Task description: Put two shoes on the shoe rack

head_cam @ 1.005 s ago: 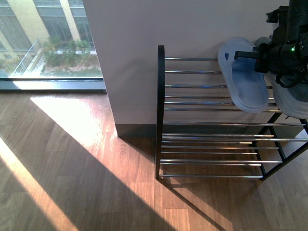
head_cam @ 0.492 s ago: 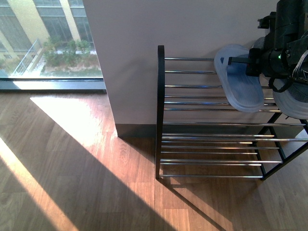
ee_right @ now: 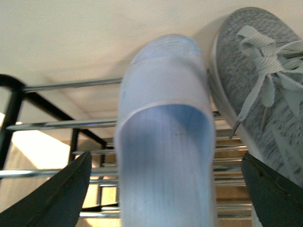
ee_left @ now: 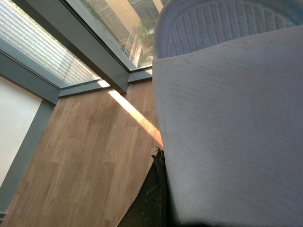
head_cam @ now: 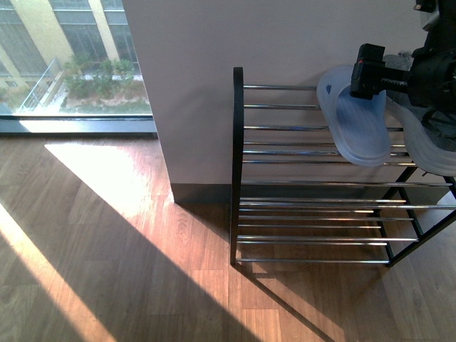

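Right gripper (ee_right: 163,198): was spread wide astride the sandal (ee_right: 163,142), nothing gripped.
Sandal: pale blue, was laid across shoe rack (ee_right: 61,85) beside grey sneaker (ee_right: 265,85).

A pale blue sandal (head_cam: 361,134) rests atop the shoe rack (head_cam: 238,165).

1. You have two pale blue slides in sight: one slide (head_cam: 360,128) in your front view, another slide (ee_left: 227,132) filling the left wrist view.
2. You have one grey sneaker (ee_right: 265,75).
3. You have one shoe rack (head_cam: 238,164).
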Available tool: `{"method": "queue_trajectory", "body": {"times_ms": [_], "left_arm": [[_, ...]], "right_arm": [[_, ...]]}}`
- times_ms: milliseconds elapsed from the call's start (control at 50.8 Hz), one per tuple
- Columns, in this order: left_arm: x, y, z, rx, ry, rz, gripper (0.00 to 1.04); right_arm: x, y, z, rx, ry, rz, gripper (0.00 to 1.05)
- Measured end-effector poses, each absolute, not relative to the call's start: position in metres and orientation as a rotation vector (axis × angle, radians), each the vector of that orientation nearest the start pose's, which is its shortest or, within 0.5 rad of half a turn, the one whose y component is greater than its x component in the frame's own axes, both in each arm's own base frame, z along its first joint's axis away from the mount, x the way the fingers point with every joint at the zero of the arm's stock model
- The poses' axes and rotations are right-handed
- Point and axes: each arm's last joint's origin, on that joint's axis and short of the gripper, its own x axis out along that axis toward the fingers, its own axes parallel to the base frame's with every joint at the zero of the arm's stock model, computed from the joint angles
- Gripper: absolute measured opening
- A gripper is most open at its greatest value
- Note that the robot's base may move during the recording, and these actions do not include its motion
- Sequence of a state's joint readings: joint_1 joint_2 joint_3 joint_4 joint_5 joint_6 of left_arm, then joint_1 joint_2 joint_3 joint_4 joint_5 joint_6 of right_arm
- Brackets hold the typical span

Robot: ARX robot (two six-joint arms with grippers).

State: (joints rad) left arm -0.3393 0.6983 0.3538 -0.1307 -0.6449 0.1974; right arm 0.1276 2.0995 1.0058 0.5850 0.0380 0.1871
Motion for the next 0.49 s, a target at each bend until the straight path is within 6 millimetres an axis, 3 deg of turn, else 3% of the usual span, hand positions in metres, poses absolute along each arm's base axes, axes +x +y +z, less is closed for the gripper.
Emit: {"method": "queue_trajectory", "body": {"times_ms": [158,256,335,492], "left_arm": [[0.147,-0.033,0.205,0.418,0.450,0.258,0.02],[0.147,-0.033,0.205,0.418,0.450,0.258,0.02],[0.147,-0.033,0.205,0.418,0.450,0.258,0.02],[0.147,-0.033,0.205,0.418,0.450,0.258,0.02]], "right_arm": [[0.340,0.050,0.121,0.208,0.441,0.227,0.96],[0.292,0.042,0.139,0.220,0.368,0.320,0.96],[0.260,0.031,0.143,0.230,0.352,0.337,0.96],[0.218,0.011,0.147,0.248,0.287,0.309,0.96]]}}
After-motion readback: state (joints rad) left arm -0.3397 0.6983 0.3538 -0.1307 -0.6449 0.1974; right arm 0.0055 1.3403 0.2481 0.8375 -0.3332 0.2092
